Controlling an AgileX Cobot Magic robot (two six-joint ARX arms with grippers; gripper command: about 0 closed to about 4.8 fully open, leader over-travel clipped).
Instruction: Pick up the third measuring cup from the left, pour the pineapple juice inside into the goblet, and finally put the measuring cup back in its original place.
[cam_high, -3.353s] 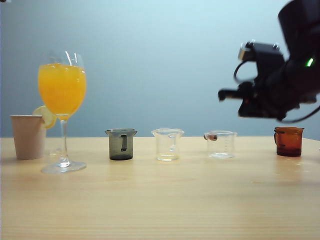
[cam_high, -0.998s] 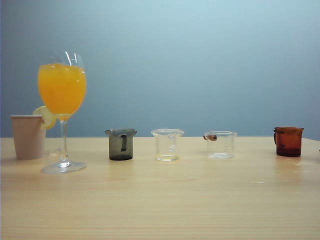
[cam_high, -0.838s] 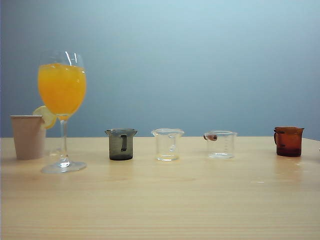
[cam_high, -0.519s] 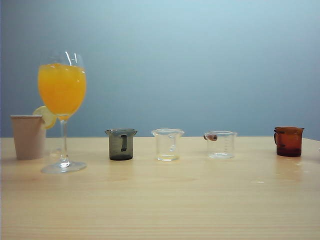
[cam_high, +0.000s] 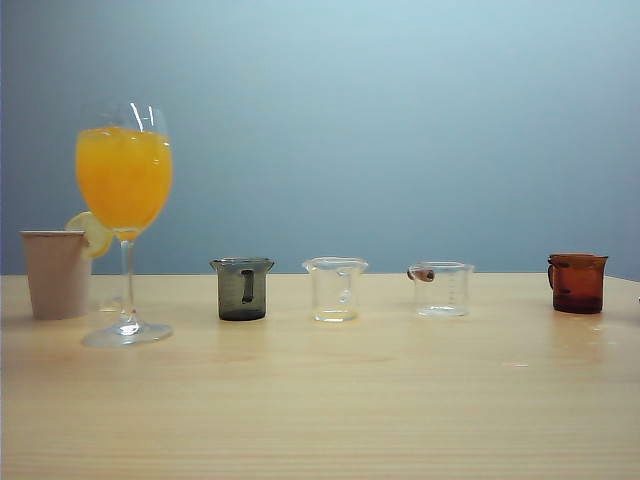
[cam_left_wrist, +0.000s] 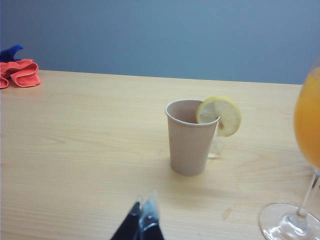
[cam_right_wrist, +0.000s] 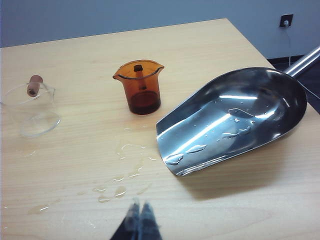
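The third measuring cup (cam_high: 442, 288), clear with a reddish-brown stub handle, stands on the table and looks empty; the right wrist view shows it too (cam_right_wrist: 31, 107). No pineapple juice shows in it. The goblet (cam_high: 124, 180) stands at the far left, its bowl filled with orange liquid; its foot (cam_left_wrist: 289, 222) appears in the left wrist view. Neither arm is in the exterior view. My left gripper (cam_left_wrist: 143, 206) is shut and empty, hovering short of the paper cup. My right gripper (cam_right_wrist: 140, 206) is nearly shut above wet tabletop, well short of the third cup.
A beige paper cup (cam_high: 56, 273) with a lemon slice (cam_left_wrist: 220, 115) stands beside the goblet. A smoky grey cup (cam_high: 242, 288), a clear spouted cup (cam_high: 335, 289) and an amber cup (cam_high: 577, 282) share the row. A steel scoop (cam_right_wrist: 235, 117), spilled drops (cam_right_wrist: 122, 180) and a red cloth (cam_left_wrist: 20, 72) lie about.
The right arm, high at the exterior view's right some seconds ago, has left that view. Over the last second nothing on the table has moved.
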